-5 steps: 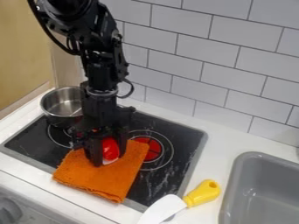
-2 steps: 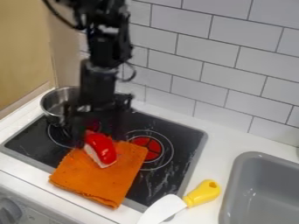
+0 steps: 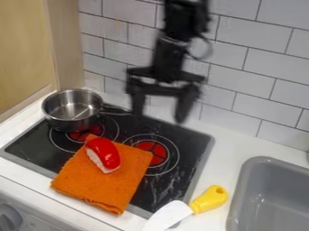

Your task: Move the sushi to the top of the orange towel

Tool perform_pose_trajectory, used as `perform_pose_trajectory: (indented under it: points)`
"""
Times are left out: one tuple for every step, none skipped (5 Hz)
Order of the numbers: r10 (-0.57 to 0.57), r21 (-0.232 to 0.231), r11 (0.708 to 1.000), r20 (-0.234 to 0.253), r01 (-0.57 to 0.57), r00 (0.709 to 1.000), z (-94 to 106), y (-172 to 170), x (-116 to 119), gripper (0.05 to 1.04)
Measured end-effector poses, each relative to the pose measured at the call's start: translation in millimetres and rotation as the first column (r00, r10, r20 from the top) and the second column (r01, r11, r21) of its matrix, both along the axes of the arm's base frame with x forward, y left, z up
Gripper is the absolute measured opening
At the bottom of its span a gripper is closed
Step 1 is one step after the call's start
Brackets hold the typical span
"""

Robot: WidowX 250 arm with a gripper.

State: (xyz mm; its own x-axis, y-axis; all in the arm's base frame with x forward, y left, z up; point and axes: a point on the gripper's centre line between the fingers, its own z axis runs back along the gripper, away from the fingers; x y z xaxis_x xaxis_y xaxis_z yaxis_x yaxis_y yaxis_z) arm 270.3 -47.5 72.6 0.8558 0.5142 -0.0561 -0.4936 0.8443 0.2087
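Gripper [image 3: 159, 116], raised and moved right, we note; fingers [image 3: 185, 103] spread. Sushi [image 3: 105, 153]: one, red and white, atop orange towel [image 3: 109, 186].

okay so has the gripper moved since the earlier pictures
Yes. Judged against the pot, which it partly hid before, the gripper has gone up and to the right in the view.

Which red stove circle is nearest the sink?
The right-hand circle in the picture; the other red circle is beside the pot, farther from the sink.
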Motion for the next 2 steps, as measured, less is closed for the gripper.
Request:
perform_pose_trajectory:
  points:
    - [-0.246, -0.003, 0.969, -0.027, 0.246, 0.969, 4.3, -44.8, -7.7, 0.999]
    - [-0.388, -0.03, 0.922, -0.066, 0.387, 0.919, 6.4, -64.6, -19.4, 0.999]
